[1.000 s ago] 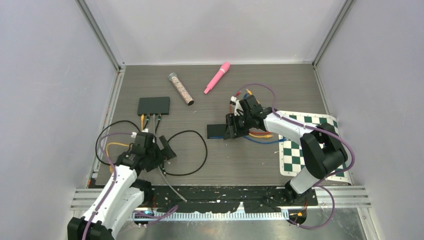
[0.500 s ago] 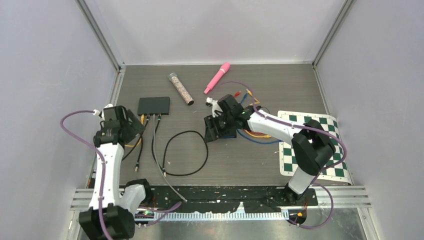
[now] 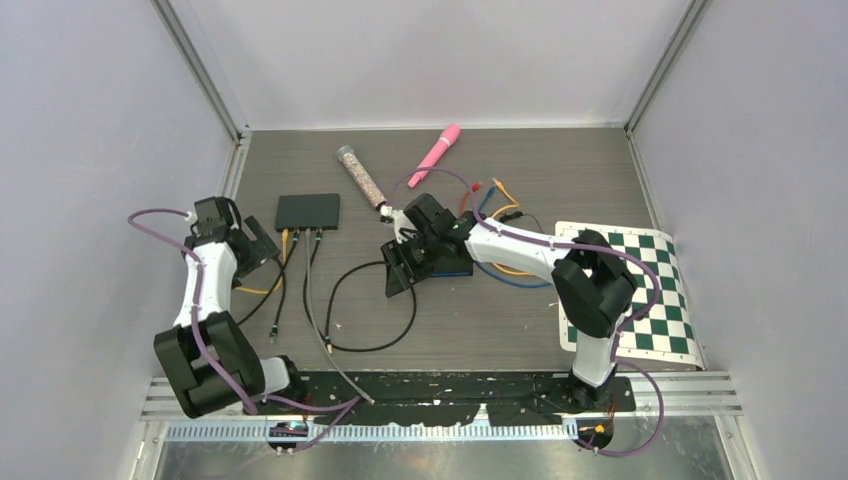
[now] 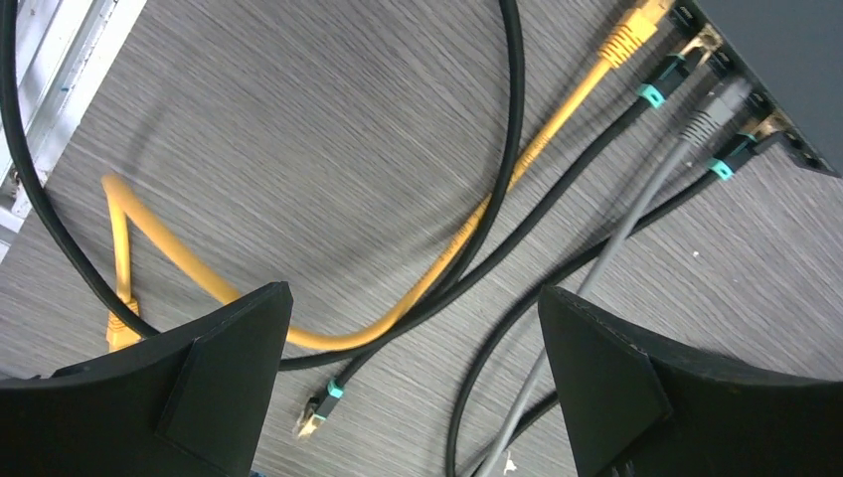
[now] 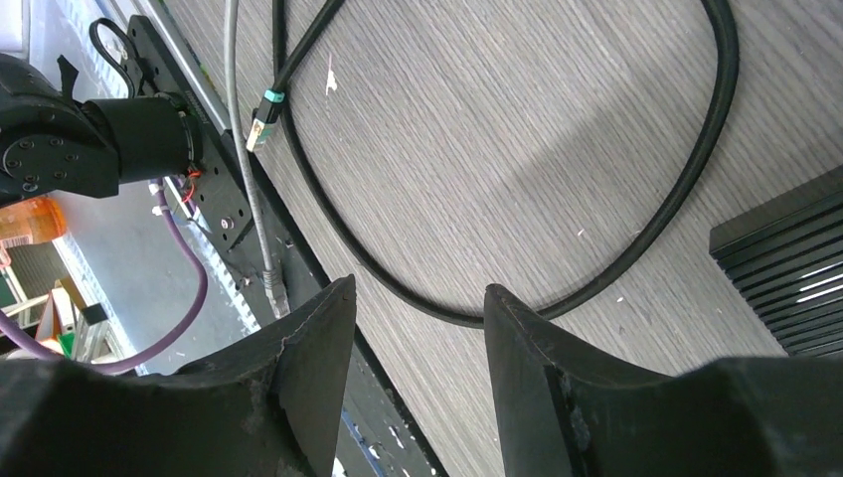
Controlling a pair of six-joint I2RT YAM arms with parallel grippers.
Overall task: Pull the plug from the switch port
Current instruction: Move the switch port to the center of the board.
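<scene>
The black switch (image 3: pixel 307 211) lies at the back left and shows at the top right of the left wrist view (image 4: pixel 785 60). A yellow plug (image 4: pixel 636 25), two black plugs with teal collars (image 4: pixel 661 84) and a grey plug (image 4: pixel 706 114) sit in its ports. A loose black plug with a teal collar (image 4: pixel 316 412) lies on the table. My left gripper (image 3: pixel 258 248) (image 4: pixel 413 293) is open and empty, left of and nearer than the switch, above the cables. My right gripper (image 3: pixel 398 272) (image 5: pixel 419 288) is open and empty over a black cable loop (image 5: pixel 696 179).
A second black box (image 3: pixel 450 265) lies under my right arm. A glass tube (image 3: pixel 362 178) and a pink stick (image 3: pixel 435 155) lie at the back. Coloured cables (image 3: pixel 500 195) and a chessboard mat (image 3: pixel 640 300) are on the right. The black front rail (image 5: pixel 229 214) is near.
My left arm has swung from the near side up to the left of the switch. My right gripper has moved left, past the black box toward the cable loop.
</scene>
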